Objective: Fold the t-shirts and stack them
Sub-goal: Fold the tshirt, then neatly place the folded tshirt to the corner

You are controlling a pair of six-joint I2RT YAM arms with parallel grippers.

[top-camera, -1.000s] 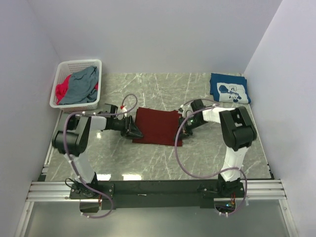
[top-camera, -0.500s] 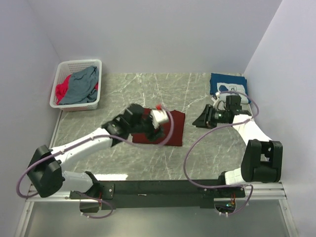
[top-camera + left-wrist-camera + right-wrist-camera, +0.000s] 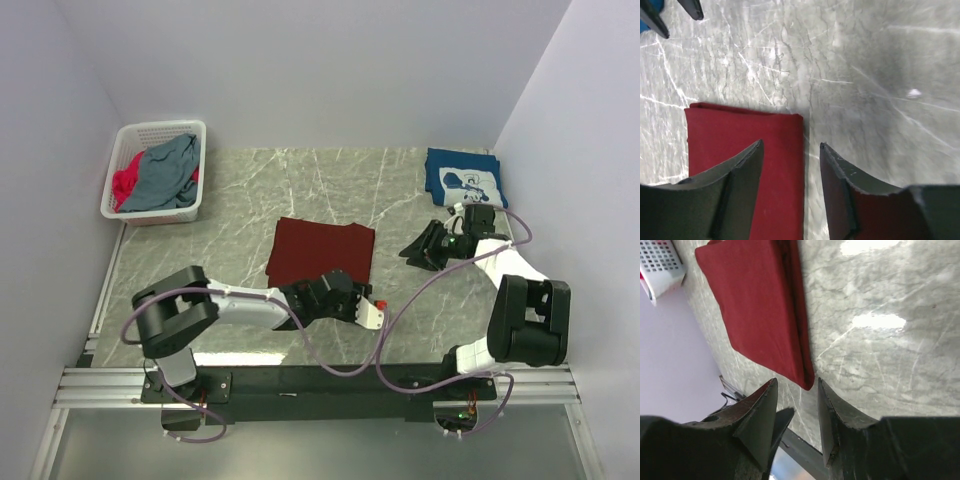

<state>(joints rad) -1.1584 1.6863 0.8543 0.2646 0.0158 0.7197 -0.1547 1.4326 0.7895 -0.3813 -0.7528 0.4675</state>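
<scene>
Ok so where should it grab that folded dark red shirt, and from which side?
The maroon shirt lies flat, so nothing stands up to pinch from above. I'd probably take its right edge, coming in low from the right: there the layers sit stacked, so one pinch catches all, and the open right gripper faces it.
</scene>
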